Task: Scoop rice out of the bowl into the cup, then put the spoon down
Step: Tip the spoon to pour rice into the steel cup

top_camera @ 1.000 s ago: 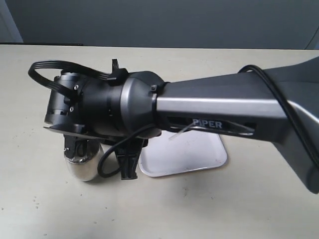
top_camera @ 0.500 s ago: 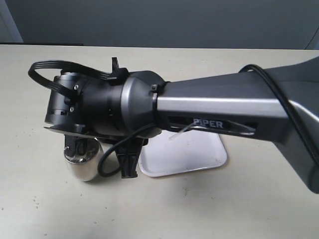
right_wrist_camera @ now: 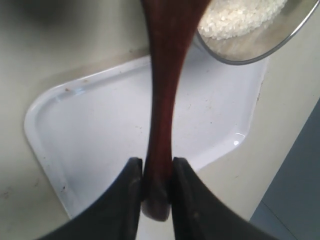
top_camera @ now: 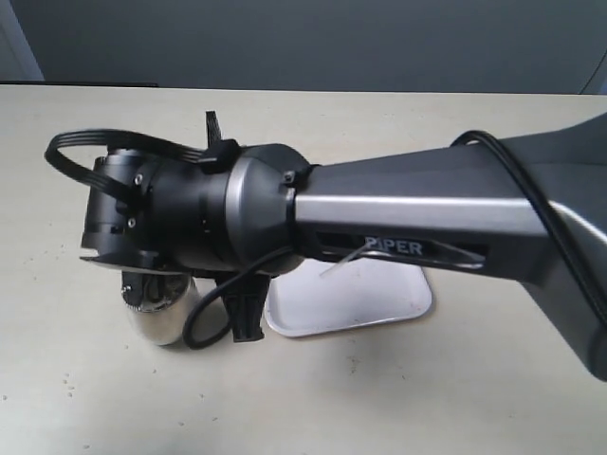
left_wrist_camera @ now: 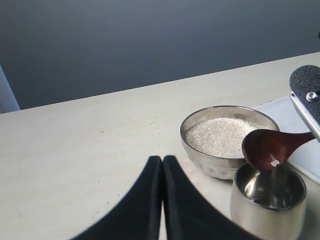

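Setting: robotics lab or test station. Evidence: bare beige counter (top_camera: 427, 398); plain dark grey wall (top_camera: 332, 43); cabled robot arm (top_camera: 417, 204) marked PIPER.

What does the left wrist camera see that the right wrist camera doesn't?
Only the left wrist view shows the cup, the scoop end of the spoon tipped over it, and the left gripper, shut and empty.

Only the right wrist view shows the right gripper pinching the end of the spoon's handle, and most of the tray.

Both show the spoon and the bowl with rice. The left wrist view also catches a sliver of the tray.
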Robot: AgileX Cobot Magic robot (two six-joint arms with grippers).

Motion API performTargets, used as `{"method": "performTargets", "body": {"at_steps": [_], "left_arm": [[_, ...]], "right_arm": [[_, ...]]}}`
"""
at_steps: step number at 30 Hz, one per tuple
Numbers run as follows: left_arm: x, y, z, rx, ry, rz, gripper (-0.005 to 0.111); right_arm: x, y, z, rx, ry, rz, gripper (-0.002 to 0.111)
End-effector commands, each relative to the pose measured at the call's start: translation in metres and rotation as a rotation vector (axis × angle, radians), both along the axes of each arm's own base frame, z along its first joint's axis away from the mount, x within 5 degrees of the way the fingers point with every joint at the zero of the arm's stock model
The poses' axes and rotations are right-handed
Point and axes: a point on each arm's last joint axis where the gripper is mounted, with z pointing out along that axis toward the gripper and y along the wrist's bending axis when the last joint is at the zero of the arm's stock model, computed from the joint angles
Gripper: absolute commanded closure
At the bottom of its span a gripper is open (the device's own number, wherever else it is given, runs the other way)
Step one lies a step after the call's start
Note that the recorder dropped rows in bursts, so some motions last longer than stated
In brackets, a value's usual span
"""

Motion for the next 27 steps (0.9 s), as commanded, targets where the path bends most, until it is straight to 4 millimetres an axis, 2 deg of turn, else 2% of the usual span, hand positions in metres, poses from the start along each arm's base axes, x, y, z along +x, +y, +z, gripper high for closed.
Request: {"method": "performTargets", "body": {"at_steps": [1, 19, 27], "left_arm": [[0.000, 0.000, 0.003, -0.009, -0.022, -0.002, 0.106], [0.000, 0.000, 0.003, -0.009, -0.022, -0.002, 0.106], [0.000, 0.000, 0.003, -0.007, -0.023, -0.002, 0.106]], "right_arm": [[-0.004, -0.002, 0.003, -0.016, -0.030, 0.030, 0.109], [-0.014, 0.004, 0.002, 0.001, -0.149, 0.088, 0.109], [-0.011, 0.003, -0.001, 0.007, -0.209, 0.100, 0.109]]}}
